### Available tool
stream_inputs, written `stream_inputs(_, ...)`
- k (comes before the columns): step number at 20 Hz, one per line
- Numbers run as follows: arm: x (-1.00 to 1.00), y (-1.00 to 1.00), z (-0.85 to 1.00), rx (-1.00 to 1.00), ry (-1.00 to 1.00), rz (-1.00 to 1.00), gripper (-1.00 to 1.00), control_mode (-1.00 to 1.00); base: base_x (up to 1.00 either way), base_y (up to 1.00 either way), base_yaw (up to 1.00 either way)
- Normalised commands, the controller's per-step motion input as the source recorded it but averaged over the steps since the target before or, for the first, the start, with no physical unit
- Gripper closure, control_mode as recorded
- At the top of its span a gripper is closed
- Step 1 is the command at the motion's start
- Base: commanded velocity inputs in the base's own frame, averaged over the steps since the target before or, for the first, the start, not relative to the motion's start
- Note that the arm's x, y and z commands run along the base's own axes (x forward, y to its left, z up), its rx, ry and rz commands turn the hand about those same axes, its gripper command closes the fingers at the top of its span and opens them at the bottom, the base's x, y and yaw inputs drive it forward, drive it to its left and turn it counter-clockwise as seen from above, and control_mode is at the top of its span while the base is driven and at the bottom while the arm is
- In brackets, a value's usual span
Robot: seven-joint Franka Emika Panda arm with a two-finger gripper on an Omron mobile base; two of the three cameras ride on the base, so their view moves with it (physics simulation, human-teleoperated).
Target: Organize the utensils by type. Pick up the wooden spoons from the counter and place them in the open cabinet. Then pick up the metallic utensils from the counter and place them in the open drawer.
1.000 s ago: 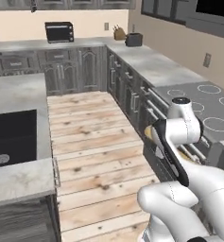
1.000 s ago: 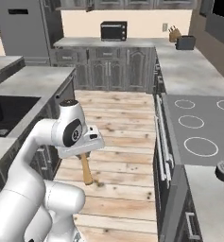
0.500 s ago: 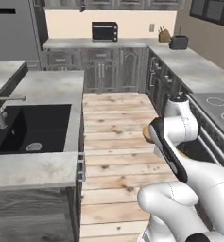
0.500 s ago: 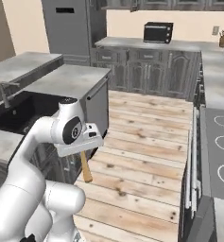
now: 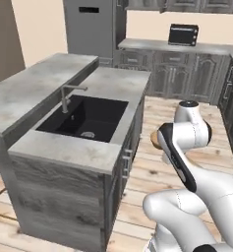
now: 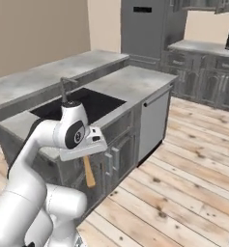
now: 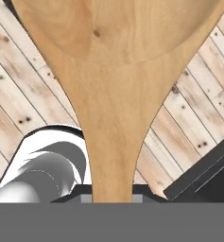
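The gripper point(image 6: 87, 155) is closed on one wooden spoon point(image 7: 116, 71), jaws narrowed onto its neck just below the bowl, so the oval bowl sits directly ahead of the fingers in the hand view and the handle hangs straight down beneath the hand point(image 6: 89, 172) in the right base view. Gripping near the bowl, with the arm folded close to the body, looks like a carrying hold: the spoon stays tucked in and clear of the cupboard fronts while the base travels toward the cabinet. Beyond the spoon, under the hand, lies the plank floor point(image 7: 28, 90). To the gripper's left is an island counter point(image 5: 64, 147) with a black sink point(image 5: 86, 118) and a tap point(image 5: 66, 96); I can't be sure from these views whether the second spoon or the metallic pieces lie on it. Compared with the earlier frames, the whole scene has swung round: the stove side has slid out of sight and the island and tall grey unit point(image 6: 145, 24) have come in, which is the base turning, not the things moving. The arm's pose and its hold on the spoon match what they were.
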Motion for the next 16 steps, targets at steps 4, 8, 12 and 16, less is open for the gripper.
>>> stream_inputs(4, 0.00, 0.00, 0.00, 0.00, 0.00, 0.00, 1.00, 1.00, -0.06, 0.69, 0.33)
stream_inputs(8, 0.00, 0.00, 0.00, 0.00, 0.00, 0.00, 1.00, 1.00, -0.02, 0.94, 0.07)
stream_inputs(12, 0.00, 0.00, 0.00, 0.00, 0.00, 0.00, 1.00, 1.00, -0.04, 0.88, 0.05)
stream_inputs(16, 0.00, 0.00, 0.00, 0.00, 0.00, 0.00, 1.00, 1.00, -0.05, 0.57, 0.10)
